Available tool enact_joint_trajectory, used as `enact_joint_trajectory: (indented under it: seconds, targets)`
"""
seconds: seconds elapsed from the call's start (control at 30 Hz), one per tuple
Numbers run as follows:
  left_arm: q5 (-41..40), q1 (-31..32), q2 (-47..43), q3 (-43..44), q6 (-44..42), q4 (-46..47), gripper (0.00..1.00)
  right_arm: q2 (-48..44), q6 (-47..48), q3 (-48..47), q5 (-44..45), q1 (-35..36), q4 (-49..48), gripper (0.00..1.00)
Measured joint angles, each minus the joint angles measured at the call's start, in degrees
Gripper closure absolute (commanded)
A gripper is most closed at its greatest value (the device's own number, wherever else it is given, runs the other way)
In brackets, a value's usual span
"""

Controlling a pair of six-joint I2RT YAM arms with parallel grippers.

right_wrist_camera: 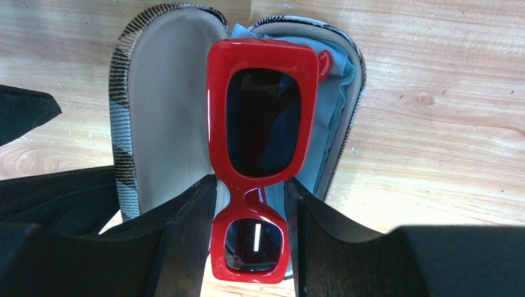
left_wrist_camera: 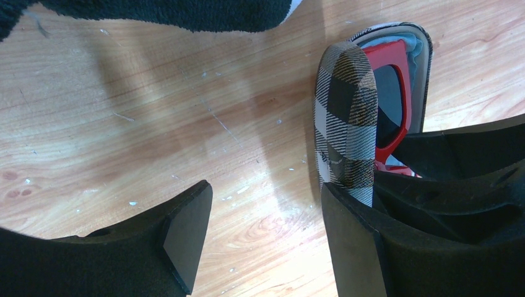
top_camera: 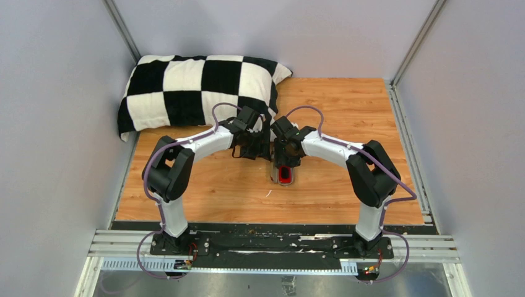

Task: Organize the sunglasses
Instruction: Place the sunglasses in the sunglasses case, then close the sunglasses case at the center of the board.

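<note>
The sunglasses (right_wrist_camera: 216, 124) have a glossy red frame and dark lenses. My right gripper (right_wrist_camera: 247, 235) is opening around them, a finger on each side of the near lens, and they lie lengthwise over the open grey plaid case (right_wrist_camera: 161, 111). A light blue cloth (right_wrist_camera: 334, 111) lines the case's right half. In the top view the sunglasses (top_camera: 284, 175) show red below the right gripper (top_camera: 286, 158). My left gripper (left_wrist_camera: 266, 241) is open and empty over bare wood, its right finger (left_wrist_camera: 359, 247) against the case's raised lid (left_wrist_camera: 347, 111). The red frame (left_wrist_camera: 405, 93) shows behind that lid.
A black and white checked pillow (top_camera: 186, 86) (left_wrist_camera: 173, 12) lies at the table's back left, its edge just beyond the left gripper. Grey walls close in the left, back and right. The wooden table (top_camera: 347, 111) extends to the right of the case.
</note>
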State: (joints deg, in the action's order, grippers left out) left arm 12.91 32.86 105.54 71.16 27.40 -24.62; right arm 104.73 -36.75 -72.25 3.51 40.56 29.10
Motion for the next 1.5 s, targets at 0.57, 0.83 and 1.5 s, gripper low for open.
enact_joint_trajectory:
  seconds: [0.57, 0.83, 1.5]
  targets:
    - [-0.02, 0.48, 0.00, 0.00, 0.00, -0.39, 0.30, -3.85, -0.13, 0.24, -0.04, 0.15, 0.02, 0.46]
    - [-0.24, 0.72, -0.07, 0.00, 0.00, -1.22, 0.30, -9.55, -0.31, 3.23, 2.38, 0.31, -0.20, 0.55]
    - [-0.61, 1.84, -2.71, 0.00, 0.02, -1.73, 0.30, -15.96, -1.84, 20.09, -10.08, -10.97, -16.06, 0.71]
